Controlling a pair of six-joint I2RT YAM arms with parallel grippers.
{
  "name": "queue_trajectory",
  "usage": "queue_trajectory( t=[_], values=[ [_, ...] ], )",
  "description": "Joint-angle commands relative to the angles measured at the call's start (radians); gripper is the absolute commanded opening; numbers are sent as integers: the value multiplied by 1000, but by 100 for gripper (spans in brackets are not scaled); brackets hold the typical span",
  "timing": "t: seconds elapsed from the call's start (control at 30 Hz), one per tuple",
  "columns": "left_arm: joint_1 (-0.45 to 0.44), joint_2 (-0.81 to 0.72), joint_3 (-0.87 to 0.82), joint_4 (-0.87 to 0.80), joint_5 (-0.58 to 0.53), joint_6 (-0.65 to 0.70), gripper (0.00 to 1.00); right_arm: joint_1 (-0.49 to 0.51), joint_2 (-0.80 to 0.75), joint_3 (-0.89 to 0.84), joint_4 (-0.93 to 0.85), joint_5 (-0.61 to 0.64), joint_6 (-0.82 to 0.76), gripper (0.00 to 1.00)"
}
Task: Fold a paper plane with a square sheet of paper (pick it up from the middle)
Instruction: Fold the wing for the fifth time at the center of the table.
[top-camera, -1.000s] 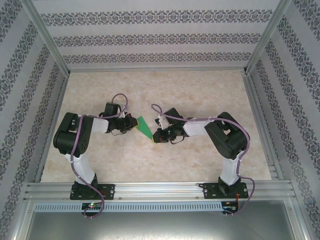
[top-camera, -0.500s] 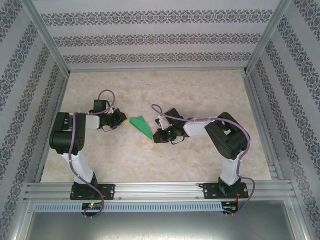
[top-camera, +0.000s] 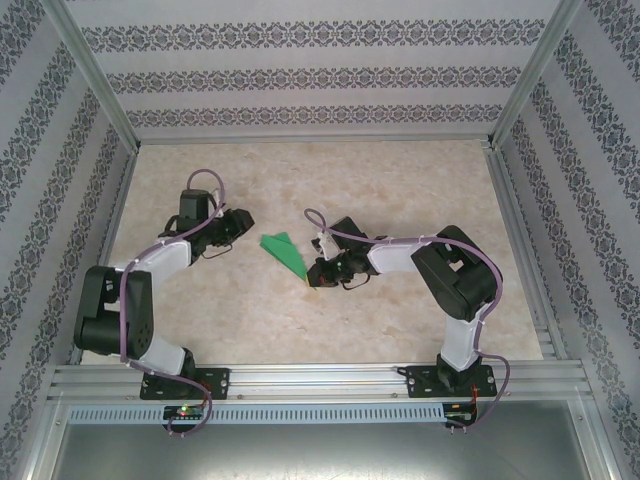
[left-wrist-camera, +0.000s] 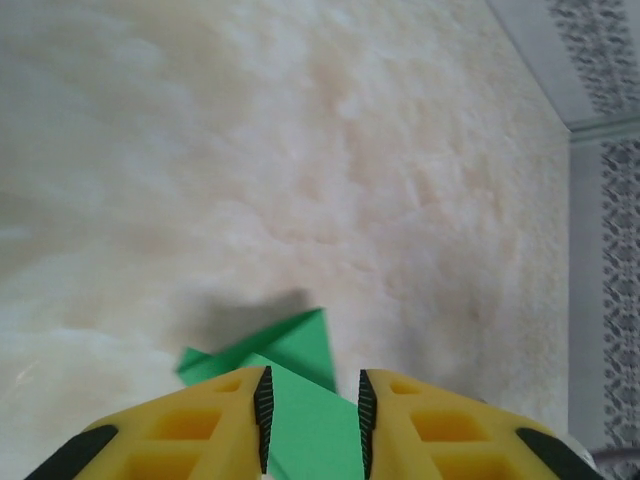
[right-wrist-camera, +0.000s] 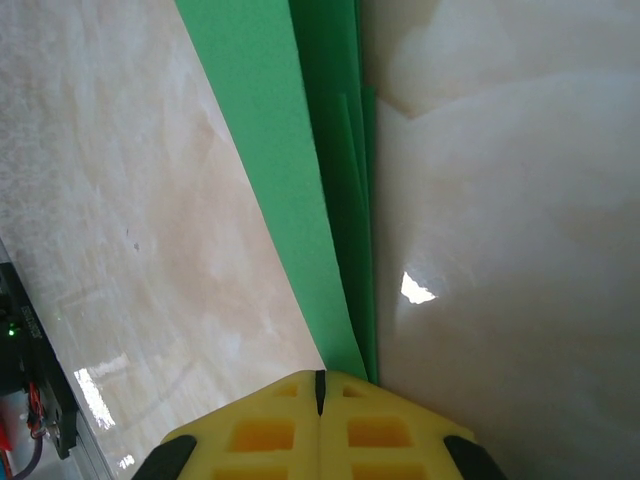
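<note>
Our right gripper (top-camera: 313, 276) sits near the middle of the table (top-camera: 420, 180) with its yellow fingers pressed together, no gap between them. In its wrist view the closed tips (right-wrist-camera: 320, 380) meet in a thin dark seam, and the narrow end of the paper plane (right-wrist-camera: 290, 150) runs straight down into them, so we read this as a grip on that end. From above, the paper plane (top-camera: 285, 252) is a bright green wedge. It slants from those fingertips up and to the left, with its wide end pointing toward the other arm.

Our left gripper (top-camera: 240, 222) is just beside that wide end and apart from it, with bare table showing between the two. In its own camera the left gripper (left-wrist-camera: 312, 390) has its jaws standing a little apart, holding nothing. Through the gap we see the green paper (left-wrist-camera: 295, 350) beyond, with a soft shadow on the table beside it
</note>
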Motion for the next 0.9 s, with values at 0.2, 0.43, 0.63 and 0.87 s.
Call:
queue_trajectory(
  t=[0.2,0.43,0.63,0.87],
  values=[
    [-244,92,0,19,36,-13,13,25,44,-8,-111,60,28,2],
    [-344,213,21,37,37,-39,7,24,47,-11,-128,62,24,2],
    [-353,278,33,69,128,-61,6,24,52,-12,-137,65,20,2],
    [-353,291,28,29,96,-43,6,24,57,-15,-144,70,18,2]
  ],
)
